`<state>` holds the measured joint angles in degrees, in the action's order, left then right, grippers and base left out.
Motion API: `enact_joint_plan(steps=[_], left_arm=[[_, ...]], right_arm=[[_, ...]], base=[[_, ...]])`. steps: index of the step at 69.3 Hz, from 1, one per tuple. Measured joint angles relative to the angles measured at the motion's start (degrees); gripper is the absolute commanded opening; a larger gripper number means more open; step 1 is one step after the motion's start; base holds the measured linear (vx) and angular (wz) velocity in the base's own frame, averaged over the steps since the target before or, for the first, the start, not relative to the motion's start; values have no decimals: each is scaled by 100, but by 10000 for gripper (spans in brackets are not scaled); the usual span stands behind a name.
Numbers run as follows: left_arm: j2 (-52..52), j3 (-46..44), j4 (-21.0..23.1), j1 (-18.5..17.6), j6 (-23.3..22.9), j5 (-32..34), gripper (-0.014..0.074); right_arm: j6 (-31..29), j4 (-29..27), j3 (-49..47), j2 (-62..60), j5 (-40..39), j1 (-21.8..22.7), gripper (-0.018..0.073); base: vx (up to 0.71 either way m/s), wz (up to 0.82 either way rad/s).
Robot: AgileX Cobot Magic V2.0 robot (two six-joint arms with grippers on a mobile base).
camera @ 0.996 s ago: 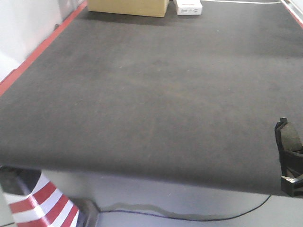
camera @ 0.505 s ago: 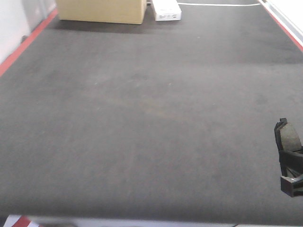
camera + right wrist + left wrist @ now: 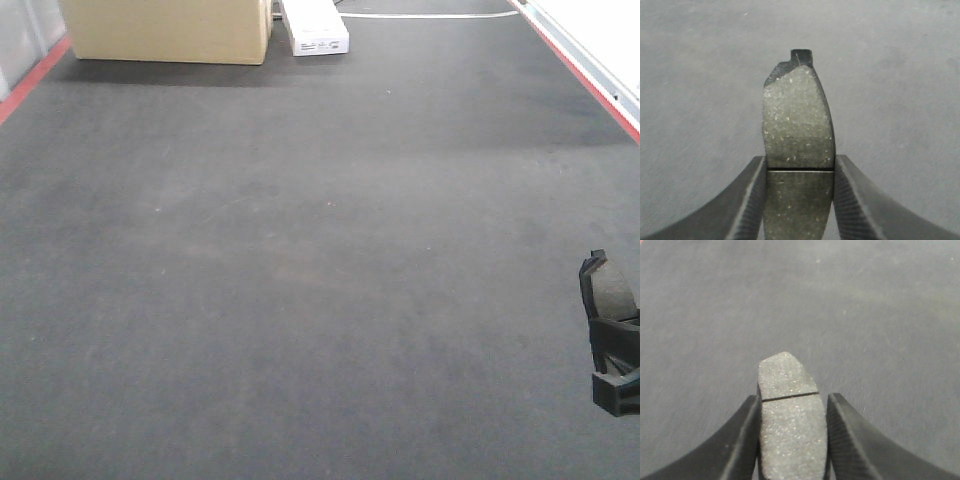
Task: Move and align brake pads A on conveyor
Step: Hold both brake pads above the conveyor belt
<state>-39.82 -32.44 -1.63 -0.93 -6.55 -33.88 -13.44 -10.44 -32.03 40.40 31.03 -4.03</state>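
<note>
Fingers [image 3: 742, 437] of the left gripper [image 3: 792, 407] are pinched onto the two long edges of a brake pad [image 3: 789, 385], right where its groove crosses. The rough grey face looks up and the rounded end pokes out ahead. The right gripper [image 3: 799, 167] has the same bite on a second brake pad [image 3: 797, 120], fingers [image 3: 747, 202] squeezing at the groove, with a small notched tab at the far tip.

Holding each one by the middle looks sensible to me: the pad should hang balanced when lowered, and its long line is easy to point along the belt [image 3: 300, 260].

Both pads seem to be carried above that dark felt-like surface rather than resting on it. From the front I can only make out the right-hand pad, at the very right edge of the view; the left arm is out of sight there. I see no other pads anywhere.

A cardboard box [image 3: 165, 30] and a white carton [image 3: 315, 30] sit at the far end, and a red strip [image 3: 585, 75] runs down the right side, a handy straight edge to line the pads against
</note>
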Motion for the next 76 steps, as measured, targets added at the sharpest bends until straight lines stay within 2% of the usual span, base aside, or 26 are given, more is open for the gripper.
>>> enact_joint_plan(steps=[76], left_arm=[[0,0,0,0,0,0,129]], right_arm=[[0,0,0,0,5,0,83]], base=[[2,-1]])
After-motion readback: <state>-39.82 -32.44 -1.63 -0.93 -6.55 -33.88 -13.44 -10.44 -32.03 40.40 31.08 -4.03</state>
